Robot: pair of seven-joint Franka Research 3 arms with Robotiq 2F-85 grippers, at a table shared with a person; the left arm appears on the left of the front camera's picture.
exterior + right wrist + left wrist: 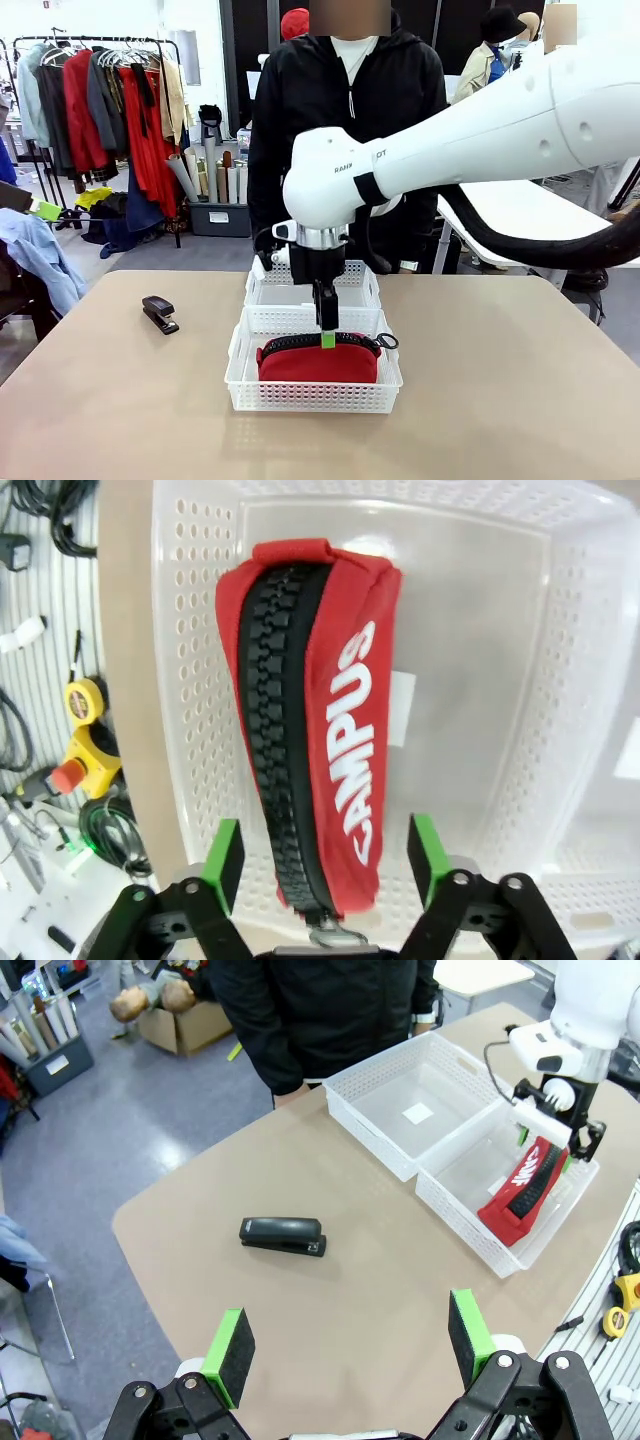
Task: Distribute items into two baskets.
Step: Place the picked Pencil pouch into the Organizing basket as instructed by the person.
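Front view: red pouch [318,365] in near basket [312,398]; right end effector [327,338] seemingly wide, left end effector [350,1345] wide.

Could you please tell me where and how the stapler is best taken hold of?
I'd grip the stapler across the middle of its slim body, coming straight down from above and closing on its two long sides. It lies flat on its base on the table, with room either side.

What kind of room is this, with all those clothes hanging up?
Probably a workshop or lab, maybe one that also handles clothing. A rack of coats and rolls of material stand at the back beyond the person, while a white robot arm works at the table.
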